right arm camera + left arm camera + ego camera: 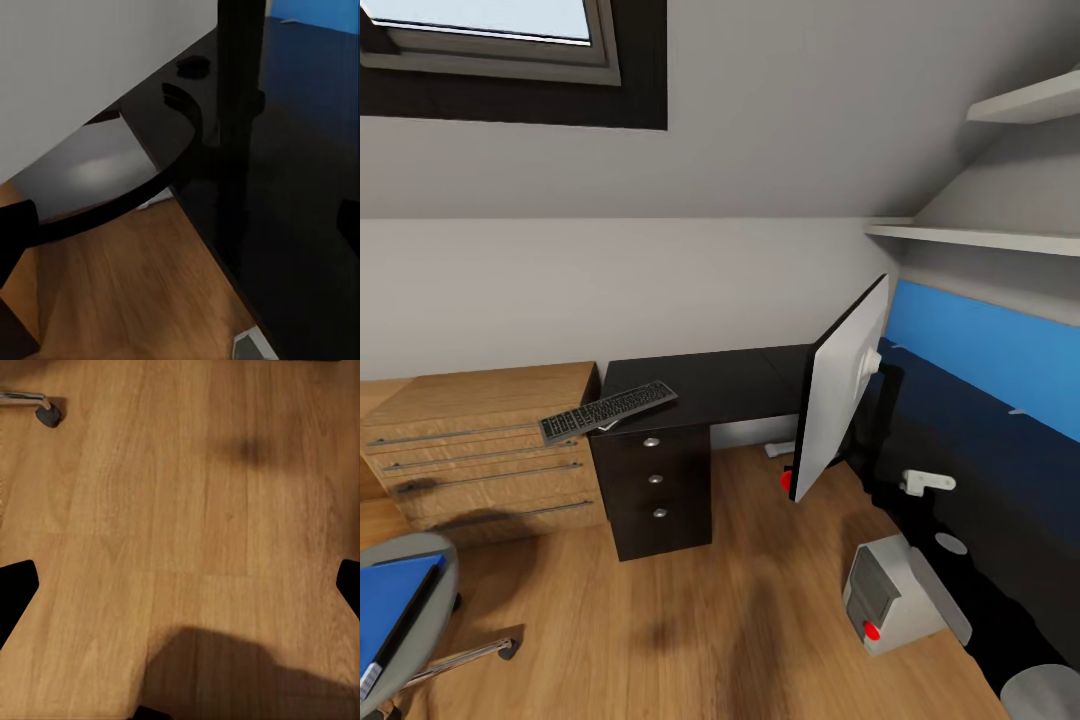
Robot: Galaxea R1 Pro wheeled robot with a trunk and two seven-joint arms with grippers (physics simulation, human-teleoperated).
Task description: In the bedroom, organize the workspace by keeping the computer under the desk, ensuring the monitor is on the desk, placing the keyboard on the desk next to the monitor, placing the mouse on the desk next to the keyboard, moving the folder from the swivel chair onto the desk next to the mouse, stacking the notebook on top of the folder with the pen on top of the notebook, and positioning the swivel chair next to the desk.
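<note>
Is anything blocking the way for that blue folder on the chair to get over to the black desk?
Nothing visible does. The folder lies on the swivel chair seat, and bare wooden floor stretches between it and the desk. The keyboard overhangs the desk's near edge, and the monitor stands further along.

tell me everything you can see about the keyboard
The keyboard is a flat, black rectangle with rows of pale key markings. It lies slanted across the near end of the black desk, above the drawer unit, with one end jutting past the desk edge toward the wooden cabinet. No gripper touches it.
</note>
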